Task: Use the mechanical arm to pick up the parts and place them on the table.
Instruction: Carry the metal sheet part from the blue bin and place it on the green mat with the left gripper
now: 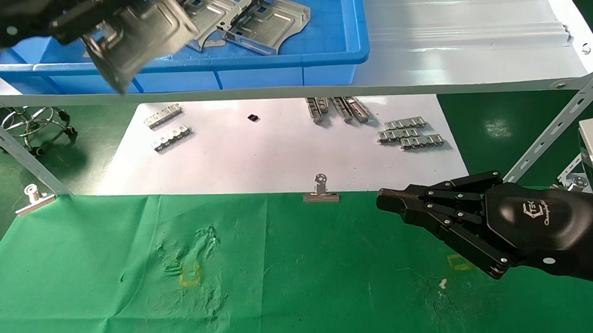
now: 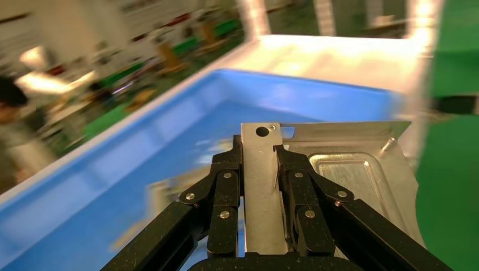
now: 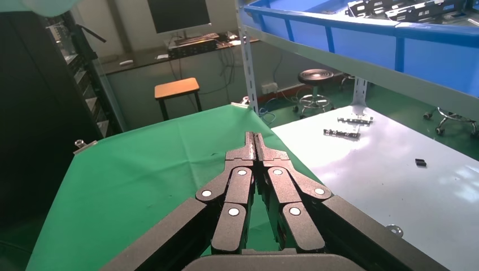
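A silvery part (image 1: 137,35) is gripped by the left claw (image 1: 99,24) at the far left, raised over the near rim of the blue bin (image 1: 355,26) on the grey shelf (image 1: 472,40). In the left wrist view the part (image 2: 339,169) is seen clamped between the black fingers (image 2: 223,192), its flat plate projecting beyond the fingertips. Two more parts (image 1: 263,18) lie inside the bin, just right of the held one. The right claw (image 1: 395,202) is closed on nothing, held high over the green worktop (image 1: 308,287) at the near right, well apart from every part.
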Controlling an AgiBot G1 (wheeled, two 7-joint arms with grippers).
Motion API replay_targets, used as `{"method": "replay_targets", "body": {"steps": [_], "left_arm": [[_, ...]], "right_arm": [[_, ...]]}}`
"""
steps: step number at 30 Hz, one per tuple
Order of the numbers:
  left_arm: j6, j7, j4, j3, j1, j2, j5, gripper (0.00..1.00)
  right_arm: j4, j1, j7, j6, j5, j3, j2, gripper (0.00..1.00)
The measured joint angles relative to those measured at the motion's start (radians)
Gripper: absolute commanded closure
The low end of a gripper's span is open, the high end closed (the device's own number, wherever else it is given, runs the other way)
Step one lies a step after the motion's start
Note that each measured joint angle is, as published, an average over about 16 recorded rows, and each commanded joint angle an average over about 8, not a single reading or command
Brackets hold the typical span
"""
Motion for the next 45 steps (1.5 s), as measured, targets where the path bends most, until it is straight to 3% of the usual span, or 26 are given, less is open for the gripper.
{"method": "replay_targets", "body": {"steps": [8,15,26,42,44,45], "left_arm": [[0.158,0.126,-0.175,0.066,0.106,-0.070,-0.093,1.00],[0.168,0.234,-0.318,0.192,0.193,-0.131,-0.129,1.00],[0.074,0.375,-0.360,0.339,0.292,-0.155,-0.037,1.00],[-0.123,0.447,-0.354,0.375,0.419,-0.114,0.053,1.00],[-0.137,0.453,-0.351,0.377,0.427,-0.109,0.057,0.93],[-0.143,0.456,-0.349,0.377,0.430,-0.106,0.059,0.80]], "right_arm": [[0.000,0.000,0.000,0.000,0.000,0.000,0.000,1.00],[0.000,0.000,0.000,0.000,0.000,0.000,0.000,1.00],[0.000,0.000,0.000,0.000,0.000,0.000,0.000,1.00],[0.000,0.000,0.000,0.000,0.000,0.000,0.000,1.00],[0.000,0.000,0.000,0.000,0.000,0.000,0.000,1.00],[0.000,0.000,0.000,0.000,0.000,0.000,0.000,1.00]]}}
